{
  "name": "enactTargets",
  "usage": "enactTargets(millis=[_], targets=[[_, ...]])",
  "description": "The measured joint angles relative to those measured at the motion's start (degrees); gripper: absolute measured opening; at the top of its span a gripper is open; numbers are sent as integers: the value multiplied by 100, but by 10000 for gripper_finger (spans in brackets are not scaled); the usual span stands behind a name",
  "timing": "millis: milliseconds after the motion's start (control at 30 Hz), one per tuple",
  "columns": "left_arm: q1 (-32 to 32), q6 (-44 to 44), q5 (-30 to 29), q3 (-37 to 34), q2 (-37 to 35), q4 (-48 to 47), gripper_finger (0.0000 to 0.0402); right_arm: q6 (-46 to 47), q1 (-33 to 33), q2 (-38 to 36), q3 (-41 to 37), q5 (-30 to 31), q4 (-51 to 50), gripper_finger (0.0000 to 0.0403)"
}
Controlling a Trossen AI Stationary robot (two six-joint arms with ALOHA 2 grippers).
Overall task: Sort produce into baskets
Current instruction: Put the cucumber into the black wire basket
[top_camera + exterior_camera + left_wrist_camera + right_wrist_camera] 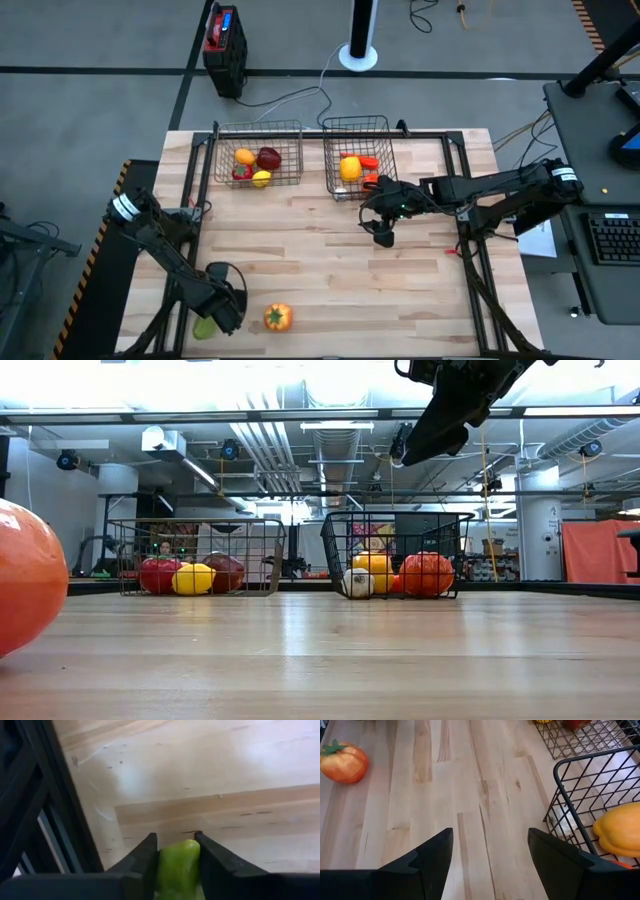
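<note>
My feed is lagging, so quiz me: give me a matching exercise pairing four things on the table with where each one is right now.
Things:
1. green cucumber
2. orange pepper
3. lemon
4. white garlic

Places:
A. in the right basket
B. lying loose on the table near its front edge
C. between the left gripper fingers
D. in the left basket

Pairs: 1-C, 2-B, 3-D, 4-A

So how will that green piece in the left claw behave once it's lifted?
The green piece looks smooth and glossy, so it may slip. Pinched between the left claw fingers near one end, it could pivot. It seems rigid, undented.
</note>
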Motion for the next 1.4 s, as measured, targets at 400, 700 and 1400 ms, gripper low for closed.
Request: enactTargets(millis=[400, 700, 1400], targets=[[52, 502, -843, 830, -56, -787, 80, -30, 1, -3, -10, -1, -28, 249], [495, 2802, -5235, 2678, -74, -1895, 79, 21, 27, -429, -12, -5, -617, 249], [4781, 12961, -6593, 2638, -46, 4792, 79, 157, 414, -1400, -509, 296, -276, 249]])
